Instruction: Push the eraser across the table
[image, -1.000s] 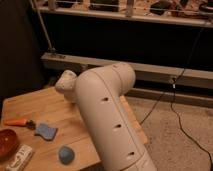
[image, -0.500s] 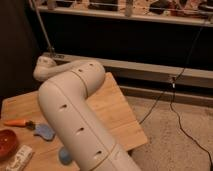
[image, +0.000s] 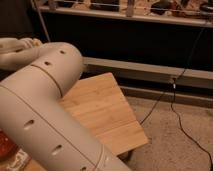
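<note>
Across the frame's left, the white robot arm (image: 45, 115) hides the eraser; its end effector is partly visible at the upper left, shut. Light wooden tabletop (image: 102, 107) shows no pushing progress.

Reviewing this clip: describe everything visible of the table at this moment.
The table shows as a light wooden top with plank grain running along its length, seen at an angle, its right corner jutting over the speckled floor. The robot's white arm crosses in front and hides the left part. At bottom left, a reddish-brown item and a pale patterned piece peek out. The end effector is partly in view at the upper left.
</note>
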